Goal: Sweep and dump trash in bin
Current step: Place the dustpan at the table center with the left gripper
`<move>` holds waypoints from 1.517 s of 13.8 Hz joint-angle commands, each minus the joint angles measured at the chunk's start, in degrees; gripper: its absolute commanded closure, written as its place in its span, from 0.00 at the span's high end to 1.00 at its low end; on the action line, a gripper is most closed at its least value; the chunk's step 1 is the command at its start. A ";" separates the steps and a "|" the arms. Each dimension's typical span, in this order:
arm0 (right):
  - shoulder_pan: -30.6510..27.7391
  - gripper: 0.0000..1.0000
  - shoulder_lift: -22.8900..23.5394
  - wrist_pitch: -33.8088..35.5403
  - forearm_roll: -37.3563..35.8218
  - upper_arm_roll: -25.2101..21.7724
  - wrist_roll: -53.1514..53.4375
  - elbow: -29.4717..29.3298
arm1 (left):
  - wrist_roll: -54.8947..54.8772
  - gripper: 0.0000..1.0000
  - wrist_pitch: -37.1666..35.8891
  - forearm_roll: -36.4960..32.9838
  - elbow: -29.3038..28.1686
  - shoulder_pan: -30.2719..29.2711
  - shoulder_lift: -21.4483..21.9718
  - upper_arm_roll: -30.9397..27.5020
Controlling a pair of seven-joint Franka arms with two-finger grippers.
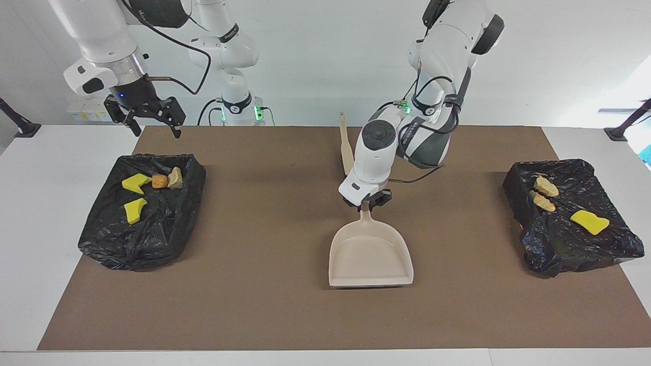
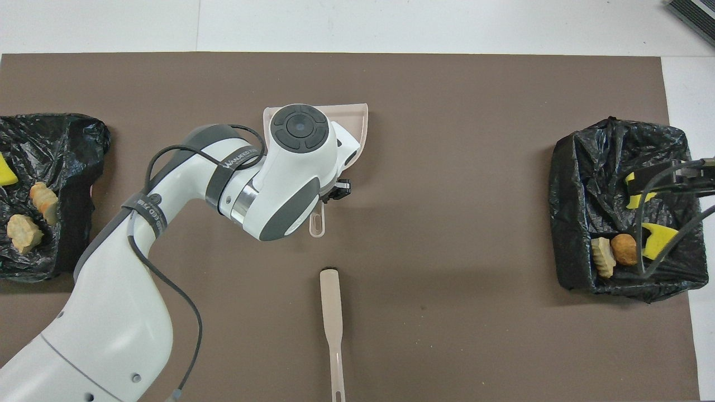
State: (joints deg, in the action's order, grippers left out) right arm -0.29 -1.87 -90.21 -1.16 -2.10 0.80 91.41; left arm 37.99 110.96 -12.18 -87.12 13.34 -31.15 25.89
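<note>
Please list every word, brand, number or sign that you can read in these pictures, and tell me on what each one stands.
"WANJEED": white print on the grey strap around the left arm's forearm; only the first word is legible, smaller letters after it are too small to read.
The same strap in the facing view: print too small to read.
Dustpan, brush, bins: no text.

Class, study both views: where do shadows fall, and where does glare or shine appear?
Facing view: the dustpan casts a soft shadow on the brown mat; bright glare whitens the frame's edge at the upper right. Overhead view: the left arm shades the mat; the black bin liner glints.
</note>
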 commanded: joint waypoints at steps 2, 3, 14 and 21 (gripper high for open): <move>-0.42 1.00 -0.94 -0.50 1.08 0.34 0.78 1.05 | 1.21 0.00 -0.31 -0.74 3.71 1.42 -2.78 -0.31; -0.42 1.00 -0.94 -0.50 1.08 0.34 0.78 1.05 | 1.21 0.00 -0.14 -0.74 3.63 1.34 -2.78 -0.22; -0.42 1.00 -0.94 -0.50 1.08 0.34 0.78 1.05 | 1.21 0.54 1.01 -0.83 3.27 1.25 -2.87 -0.22; -0.42 1.00 -0.94 -0.58 1.08 0.34 0.78 1.05 | 0.51 1.00 1.28 -2.15 2.66 -1.56 0.20 -0.31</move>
State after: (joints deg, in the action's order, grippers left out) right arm -0.29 -1.87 -90.21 -1.16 -2.10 0.80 91.41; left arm 38.40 112.84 -13.31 -83.94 13.21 -32.97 25.47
